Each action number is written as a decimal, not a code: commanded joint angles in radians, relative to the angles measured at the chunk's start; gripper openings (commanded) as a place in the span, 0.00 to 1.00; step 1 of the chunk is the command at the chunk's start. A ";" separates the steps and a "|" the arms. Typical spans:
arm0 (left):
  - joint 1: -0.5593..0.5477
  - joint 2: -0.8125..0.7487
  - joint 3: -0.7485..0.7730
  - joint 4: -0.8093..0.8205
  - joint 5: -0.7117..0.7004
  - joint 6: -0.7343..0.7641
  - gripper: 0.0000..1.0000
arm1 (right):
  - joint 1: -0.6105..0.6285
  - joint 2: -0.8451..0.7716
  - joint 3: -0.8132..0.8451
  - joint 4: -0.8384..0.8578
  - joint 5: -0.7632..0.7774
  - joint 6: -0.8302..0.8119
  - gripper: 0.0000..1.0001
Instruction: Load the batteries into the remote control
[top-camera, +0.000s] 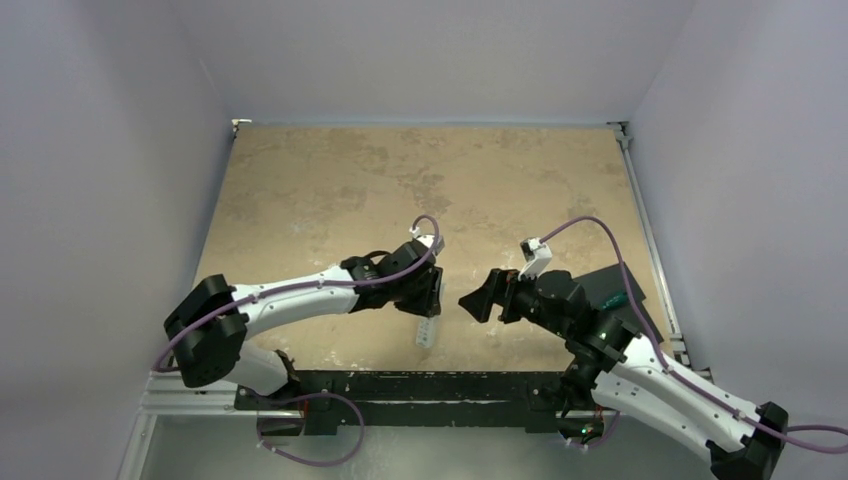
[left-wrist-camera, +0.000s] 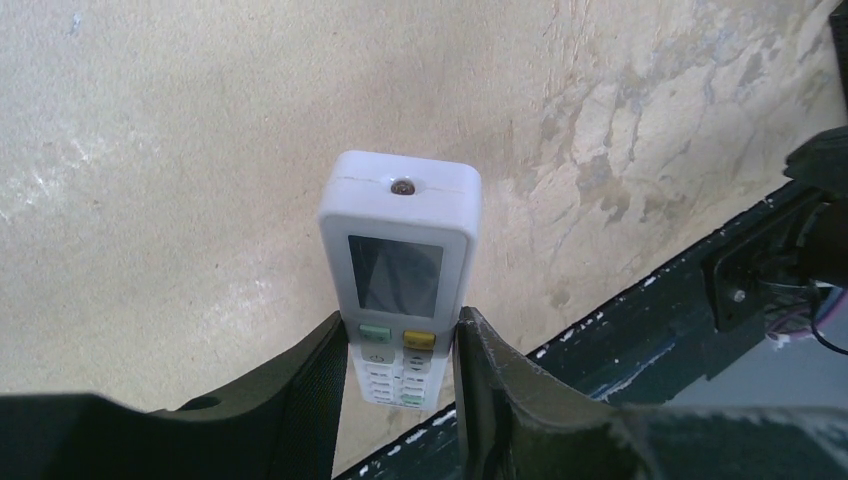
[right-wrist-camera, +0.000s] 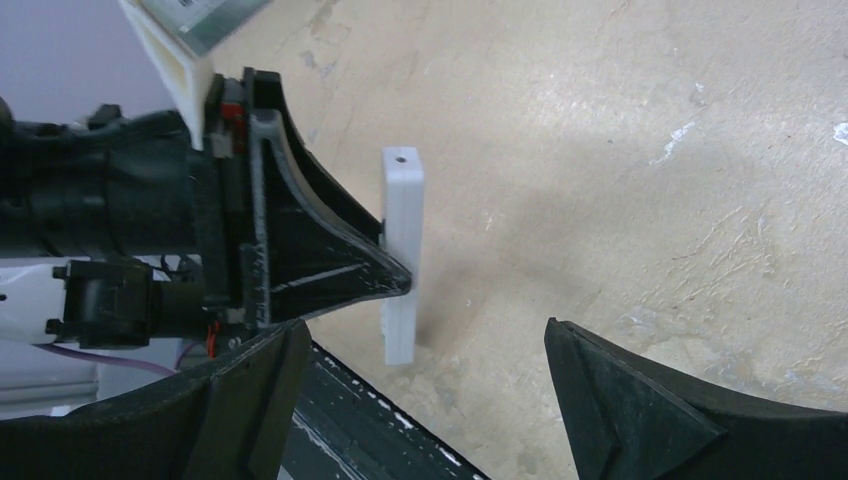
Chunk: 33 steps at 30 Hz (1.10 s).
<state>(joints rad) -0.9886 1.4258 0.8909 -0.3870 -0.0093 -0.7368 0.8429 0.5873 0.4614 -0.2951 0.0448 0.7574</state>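
My left gripper (top-camera: 428, 300) is shut on the white remote control (top-camera: 427, 331) and holds it above the table near the front edge. In the left wrist view the remote (left-wrist-camera: 398, 270) shows its screen and coloured buttons, pinched at its sides between my fingers (left-wrist-camera: 480, 375). In the right wrist view the remote (right-wrist-camera: 400, 250) is seen edge-on, held by the left gripper's finger (right-wrist-camera: 320, 255). My right gripper (top-camera: 482, 296) is open and empty, a short way right of the remote, jaws wide apart (right-wrist-camera: 425, 400). No batteries are in view.
A black flat pad (top-camera: 620, 295) lies on the table behind my right arm, with a bit of green showing on it. The black rail (top-camera: 420, 385) runs along the table's front edge, just below the remote.
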 joint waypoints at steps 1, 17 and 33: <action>-0.033 0.050 0.090 -0.021 -0.088 0.044 0.00 | -0.005 -0.033 0.032 -0.010 0.037 0.025 0.99; -0.070 0.232 0.159 -0.043 -0.167 0.069 0.00 | -0.005 -0.055 0.053 -0.047 0.073 0.001 0.99; -0.070 0.268 0.163 -0.019 -0.147 0.066 0.30 | -0.005 -0.045 0.077 -0.069 0.097 -0.015 0.99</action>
<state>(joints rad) -1.0550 1.6951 1.0164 -0.4343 -0.1528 -0.6868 0.8429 0.5411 0.4915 -0.3714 0.1177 0.7578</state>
